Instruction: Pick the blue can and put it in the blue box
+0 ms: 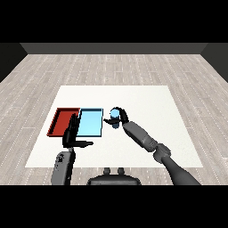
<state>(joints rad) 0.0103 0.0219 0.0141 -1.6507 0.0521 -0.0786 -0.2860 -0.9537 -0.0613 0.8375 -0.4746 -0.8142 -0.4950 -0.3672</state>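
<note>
can (115, 118) upright, long axis vertical, r hand (122, 117) fingers curled round it.

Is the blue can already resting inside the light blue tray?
No. The blue can is to the right of the light blue tray, outside its rim, with the right robot hand curled round it.

Views: one only, head view, nothing shared.
Position: above the white table (133, 95) near edge, at robot head height.
Facing: down and forward across the table.
Range: far enough that the full tabletop shows, floor (111, 64) beyond.
</note>
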